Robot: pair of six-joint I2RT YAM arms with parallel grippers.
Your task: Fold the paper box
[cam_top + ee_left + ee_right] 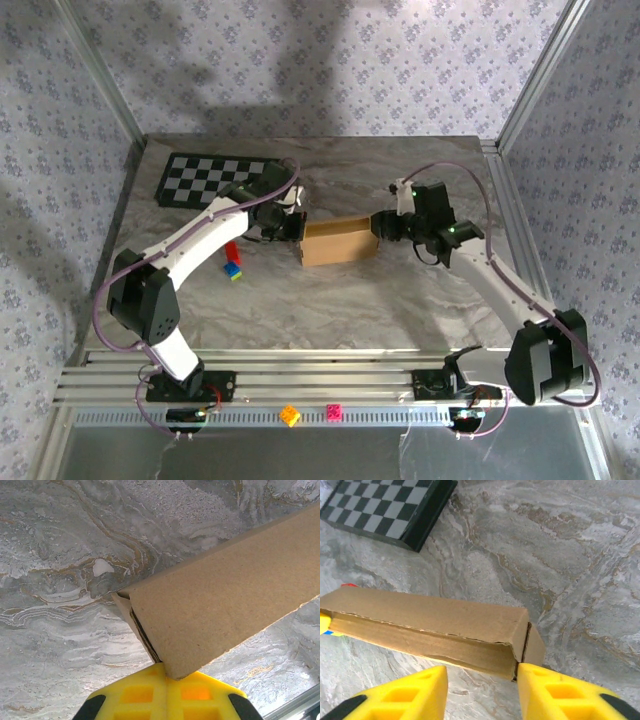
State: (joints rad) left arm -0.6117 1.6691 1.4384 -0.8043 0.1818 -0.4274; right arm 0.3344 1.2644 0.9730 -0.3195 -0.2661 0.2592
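The left fingers (135, 697) are clamped on the box (340, 243) corner; the right fingers (560, 690) gape, holding nothing. Held one-sided, the box could pivot or unfold.

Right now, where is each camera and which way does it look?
Top external: high behind the robot, looking down on the table; left arm and right arm show.
Left wrist: on the left arm, looking along the left end effector, shut on the paper box's corner.
Right wrist: on the right arm, looking past the open right end effector at that box's end.
All share the paper box.
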